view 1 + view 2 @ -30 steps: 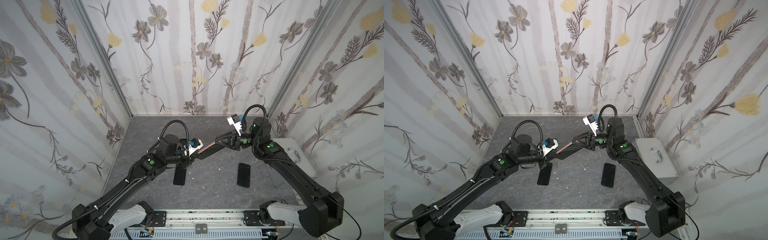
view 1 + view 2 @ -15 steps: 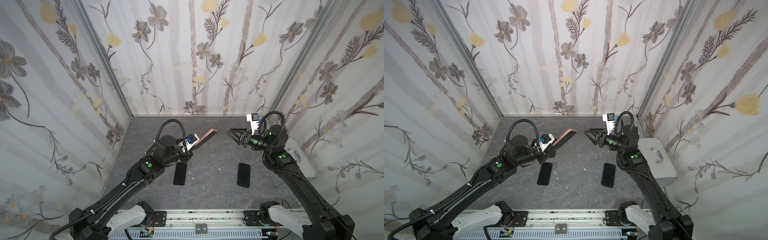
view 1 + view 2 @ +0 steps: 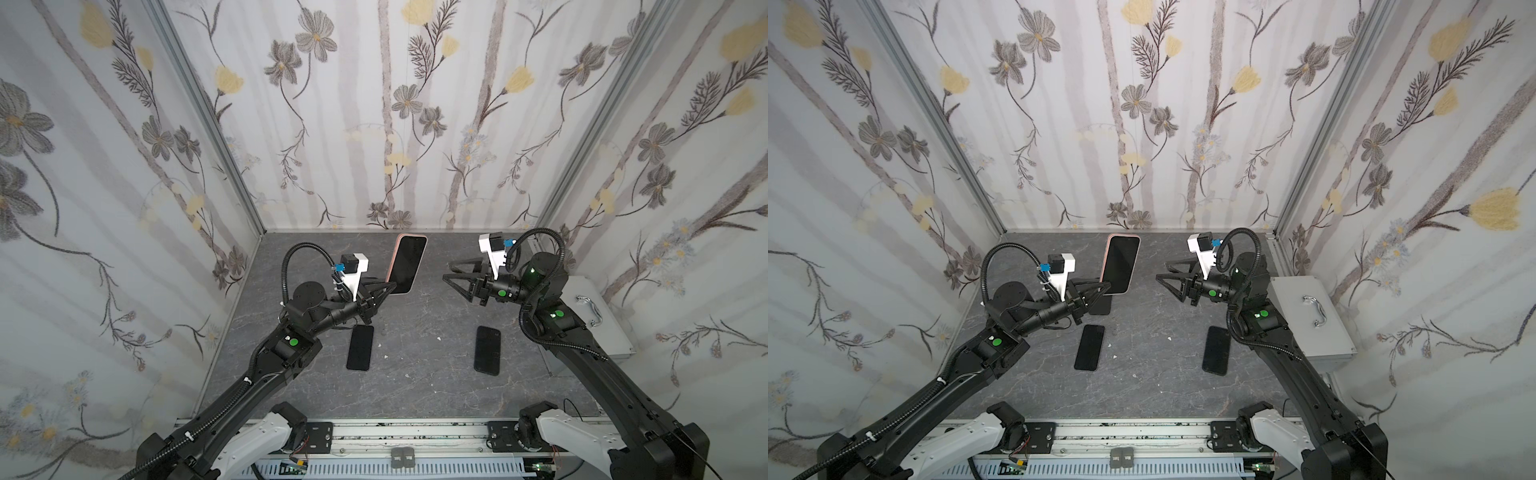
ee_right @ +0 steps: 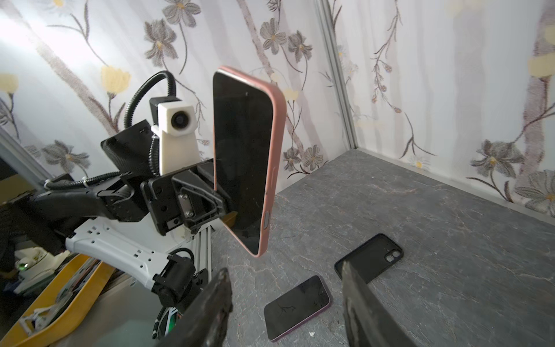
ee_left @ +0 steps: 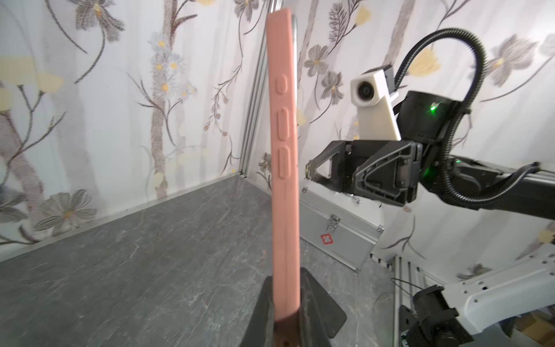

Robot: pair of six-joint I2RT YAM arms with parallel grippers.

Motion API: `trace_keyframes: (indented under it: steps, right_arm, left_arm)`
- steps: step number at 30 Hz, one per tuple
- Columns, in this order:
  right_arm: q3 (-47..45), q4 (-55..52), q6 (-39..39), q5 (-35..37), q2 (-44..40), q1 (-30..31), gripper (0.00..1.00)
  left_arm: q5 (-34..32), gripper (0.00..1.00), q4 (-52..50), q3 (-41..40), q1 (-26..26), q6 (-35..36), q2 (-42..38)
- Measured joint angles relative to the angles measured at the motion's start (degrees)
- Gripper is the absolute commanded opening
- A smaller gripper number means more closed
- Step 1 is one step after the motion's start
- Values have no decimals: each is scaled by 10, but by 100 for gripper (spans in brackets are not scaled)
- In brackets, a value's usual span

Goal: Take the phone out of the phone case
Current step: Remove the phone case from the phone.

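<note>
The phone (image 4: 240, 159) shows its dark screen inside a pink phone case (image 3: 406, 264) (image 3: 1120, 264) (image 5: 283, 150). It stands nearly upright above the back of the table. My left gripper (image 3: 390, 286) (image 3: 1106, 286) (image 5: 286, 315) is shut on the case's lower end. My right gripper (image 3: 449, 271) (image 3: 1163, 272) (image 4: 283, 270) hangs to the right of the cased phone, apart from it. Its jaws are open with nothing between them, and they point toward the screen side.
Two bare dark phones lie flat on the grey table, one near the left arm (image 3: 360, 347) (image 4: 297, 306) and one near the right arm (image 3: 487, 349). An empty black case (image 3: 1102, 305) (image 4: 371, 260) lies under the left gripper. A metal box (image 3: 594, 316) sits at the right edge.
My right gripper has let go of the cased phone, opened and drawn back to the right. My left gripper has swung the cased phone up from lying nearly level to nearly upright.
</note>
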Motion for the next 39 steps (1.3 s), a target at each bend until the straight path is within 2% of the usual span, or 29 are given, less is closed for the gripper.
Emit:
trace_keyframes:
  steps: [5,9,21,26,39]
  right_arm:
    - [23,-26,-45,-43,16,27,54]
    - [30,-40,-70,-66,20,49,51]
    - [27,-30,-92,-87,19,85,40]
    - [28,-18,-92,-98,21,92,31]
    - [44,-18,-90,-110,44,104,22]
  left_arm:
    - [99,0,52,8,1,-59,22]
    - [134,0,81,10,2,-88,24]
    - [151,0,114,2,2,-115,21]
    - [154,0,122,2,2,-116,27]
    - [169,0,130,2,2,-118,31]
